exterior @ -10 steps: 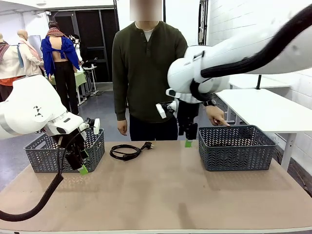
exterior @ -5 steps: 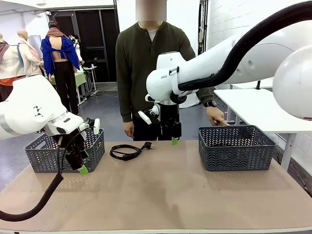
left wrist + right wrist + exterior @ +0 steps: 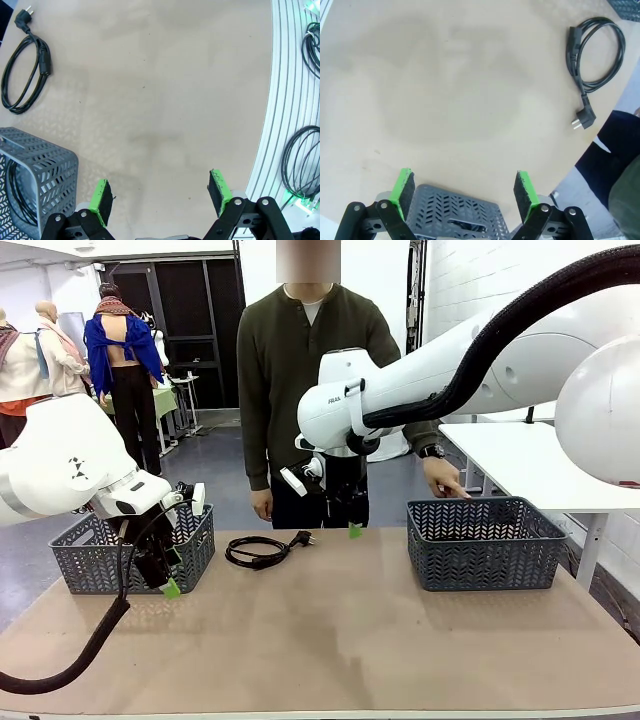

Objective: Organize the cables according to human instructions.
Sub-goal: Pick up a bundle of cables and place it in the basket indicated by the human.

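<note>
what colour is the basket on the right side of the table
Dark grey, with a cut-out herringbone pattern in its walls; the basket shows best in the front view.

My left tool (image 3: 168,580) hangs low with its jaws spread wide, pointing down at the tabletop (image 3: 330,640). My right arm reaches across the middle, its tool (image 3: 345,525) also wide open, holding nothing.

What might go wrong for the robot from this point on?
The coiled cable lies loose near the table's far edge, so a grab may catch just one loop and let it uncoil. The open right gripper hangs close to the person's hand, so a bump seems possible. The person's other hand rests at the right basket.
</note>
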Robot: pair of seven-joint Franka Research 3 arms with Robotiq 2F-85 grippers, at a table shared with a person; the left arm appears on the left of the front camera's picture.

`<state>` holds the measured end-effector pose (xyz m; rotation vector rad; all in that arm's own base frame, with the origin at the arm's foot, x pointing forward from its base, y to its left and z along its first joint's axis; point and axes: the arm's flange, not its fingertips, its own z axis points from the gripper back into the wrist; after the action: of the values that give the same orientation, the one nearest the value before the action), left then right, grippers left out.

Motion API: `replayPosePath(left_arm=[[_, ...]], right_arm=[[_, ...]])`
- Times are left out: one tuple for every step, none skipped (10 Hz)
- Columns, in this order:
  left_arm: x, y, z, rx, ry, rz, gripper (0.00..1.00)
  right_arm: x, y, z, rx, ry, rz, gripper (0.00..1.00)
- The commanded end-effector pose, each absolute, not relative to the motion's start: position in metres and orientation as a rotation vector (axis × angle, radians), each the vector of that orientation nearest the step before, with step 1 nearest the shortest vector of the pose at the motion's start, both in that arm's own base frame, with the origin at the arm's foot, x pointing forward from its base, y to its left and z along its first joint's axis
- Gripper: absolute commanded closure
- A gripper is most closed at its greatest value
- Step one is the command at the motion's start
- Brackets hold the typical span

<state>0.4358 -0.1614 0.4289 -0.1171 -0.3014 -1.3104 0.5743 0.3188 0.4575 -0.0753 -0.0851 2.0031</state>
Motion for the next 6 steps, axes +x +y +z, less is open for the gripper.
replayPosePath(left_arm=[[0.436,-0.162,0.431,-0.110,-0.295,-1.311,0.00],[0.436,-0.162,0.431,-0.110,-0.295,-1.311,0.00],[0.436,-0.162,0.431,-0.110,-0.295,-1.311,0.00],[0.436,-0.162,0.431,-0.110,-0.295,-1.311,0.00],[0.436,-0.162,0.431,-0.110,-0.295,-1.311,0.00],[0.436,-0.162,0.431,-0.110,-0.295,-1.311,0.00]], right_arm=[[0.575,0.316,0.458,-0.080,-0.079,2.012,0.00],[0.575,0.316,0.458,-0.080,-0.079,2.012,0.00],[0.574,0.319,0.458,-0.075,-0.085,2.003,0.00],[0.583,0.334,0.454,-0.083,-0.135,2.017,0.00],[0.589,0.348,0.450,-0.083,-0.168,2.033,0.00],[0.597,0.362,0.446,-0.095,-0.186,2.048,0.00]])
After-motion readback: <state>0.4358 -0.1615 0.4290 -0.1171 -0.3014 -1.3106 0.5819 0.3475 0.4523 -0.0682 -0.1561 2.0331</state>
